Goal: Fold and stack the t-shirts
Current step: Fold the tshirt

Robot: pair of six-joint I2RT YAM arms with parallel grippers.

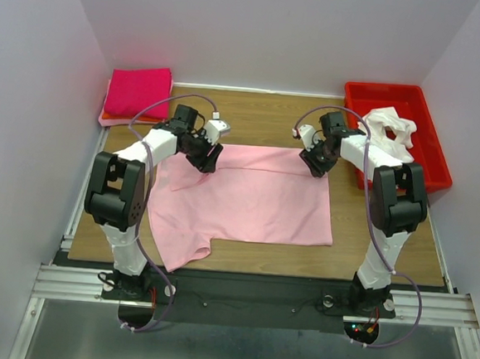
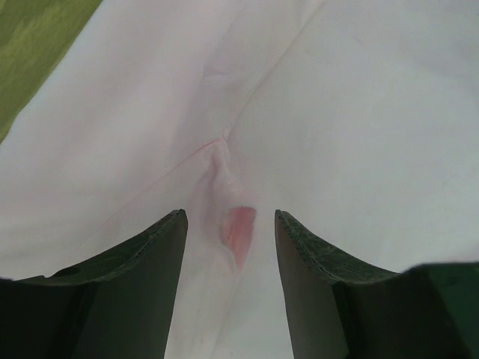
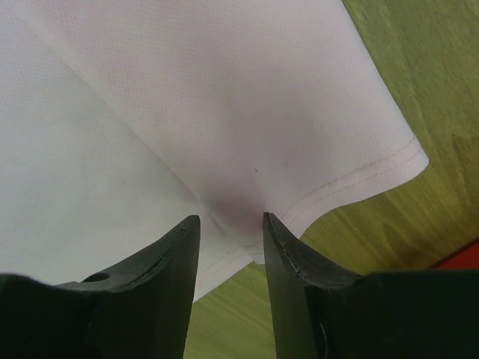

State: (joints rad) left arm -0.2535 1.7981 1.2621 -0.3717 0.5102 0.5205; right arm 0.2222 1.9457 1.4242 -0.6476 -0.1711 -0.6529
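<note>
White t-shirt (image 1: 376, 124) in red bin (image 1: 432, 153)

Plain white walls (image 1: 260, 31), wooden tabletop (image 1: 261, 119)

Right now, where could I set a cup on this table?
Bare table runs along the far edge between the folded magenta shirts and red bin, plus a strip right of the pink t-shirt. The middle is crowded: left gripper and right gripper sit on the shirt.
</note>
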